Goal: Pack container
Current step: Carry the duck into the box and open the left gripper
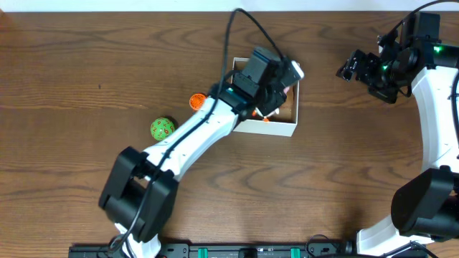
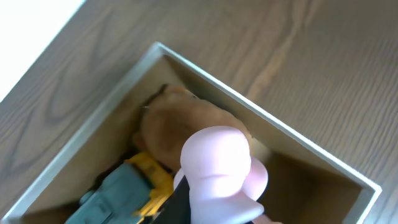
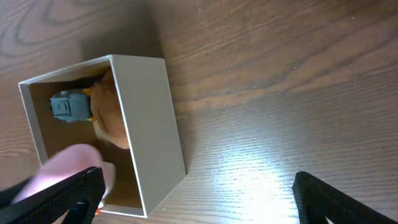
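Observation:
The container point(image 1: 271, 129) is a shallow white-walled box with a brown inside, at the table's middle. My left gripper point(image 1: 281, 80) hovers over it, shut on a pink toy point(image 2: 219, 171). In the left wrist view the container point(image 2: 280, 127) holds a tan toy point(image 2: 177, 118) and a grey and yellow toy point(image 2: 124, 186). The right wrist view shows the container point(image 3: 152, 118) with the grey toy point(image 3: 69, 107), the tan toy point(image 3: 112, 118) and the pink toy point(image 3: 65, 165). My right gripper point(image 1: 353, 68) is open and empty, to the right of the box.
A green ball point(image 1: 163, 127) and a small orange toy point(image 1: 197, 102) lie on the wooden table left of the box, next to the left arm. The table's far edge shows in the left wrist view point(image 2: 31, 37).

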`<action>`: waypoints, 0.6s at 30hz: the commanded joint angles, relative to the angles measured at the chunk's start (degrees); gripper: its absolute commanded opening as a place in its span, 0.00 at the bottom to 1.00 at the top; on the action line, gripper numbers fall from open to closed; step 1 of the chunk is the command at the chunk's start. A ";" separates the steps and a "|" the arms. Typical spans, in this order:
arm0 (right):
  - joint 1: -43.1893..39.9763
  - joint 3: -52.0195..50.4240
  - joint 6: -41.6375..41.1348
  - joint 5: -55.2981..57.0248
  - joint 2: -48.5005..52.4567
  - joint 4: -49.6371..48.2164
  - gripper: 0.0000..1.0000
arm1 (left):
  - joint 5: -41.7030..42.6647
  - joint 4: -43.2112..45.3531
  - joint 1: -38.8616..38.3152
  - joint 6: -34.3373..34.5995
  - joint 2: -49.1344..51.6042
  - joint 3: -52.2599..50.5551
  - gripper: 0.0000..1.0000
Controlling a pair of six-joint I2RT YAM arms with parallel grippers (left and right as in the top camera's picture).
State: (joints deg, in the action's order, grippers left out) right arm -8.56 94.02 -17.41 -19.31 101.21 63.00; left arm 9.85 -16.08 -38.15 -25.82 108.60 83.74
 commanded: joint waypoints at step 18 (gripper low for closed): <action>0.74 -0.11 -0.57 0.00 0.17 0.31 0.99 | -0.26 -5.86 -1.97 -6.75 2.86 0.85 0.45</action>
State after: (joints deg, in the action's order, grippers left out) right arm -8.56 94.02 -17.41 -19.31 101.21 63.20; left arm 9.47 -21.96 -39.88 -32.16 110.45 83.74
